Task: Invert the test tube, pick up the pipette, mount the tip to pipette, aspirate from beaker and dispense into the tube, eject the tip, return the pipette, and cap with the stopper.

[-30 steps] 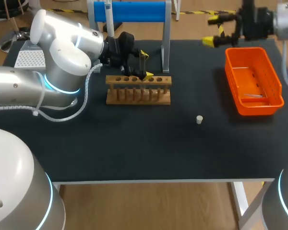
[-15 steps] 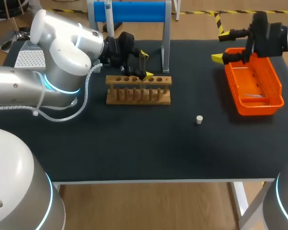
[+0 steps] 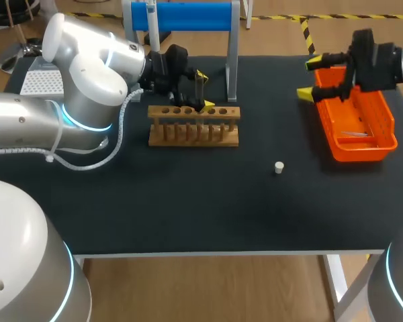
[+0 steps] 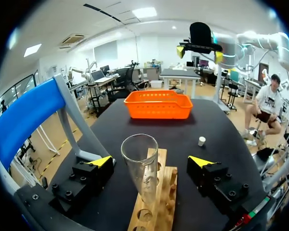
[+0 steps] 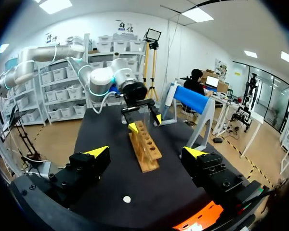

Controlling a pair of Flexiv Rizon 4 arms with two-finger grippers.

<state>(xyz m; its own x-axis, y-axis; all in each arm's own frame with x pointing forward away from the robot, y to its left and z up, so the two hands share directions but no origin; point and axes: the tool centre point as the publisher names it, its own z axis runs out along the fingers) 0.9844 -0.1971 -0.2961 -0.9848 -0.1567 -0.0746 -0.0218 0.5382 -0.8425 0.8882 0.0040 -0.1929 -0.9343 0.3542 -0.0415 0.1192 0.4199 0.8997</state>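
A clear glass test tube (image 4: 140, 166) stands mouth up in the wooden rack (image 3: 193, 125), tilted slightly. My left gripper (image 3: 203, 90) hangs over the rack's far side, open, with the tube between its yellow-tipped fingers (image 4: 100, 161) and untouched by either. My right gripper (image 3: 310, 78) is open and empty above the far left corner of the orange basket (image 3: 354, 111). The small white stopper (image 3: 279, 167) lies on the black mat to the left of the basket, near its front end. A pipette (image 3: 152, 27) hangs on the blue stand (image 3: 188, 16) at the back. No beaker shows.
A perforated white tip box (image 3: 40, 82) sits at the far left, behind my left arm. The orange basket (image 4: 158, 105) holds a thin clear item. The stand's metal legs (image 3: 233, 64) rise just behind the rack (image 5: 144, 144).
My right gripper has come in from past the table's far edge toward the front, now over the basket's far left corner. The left arm and the tube have not moved.
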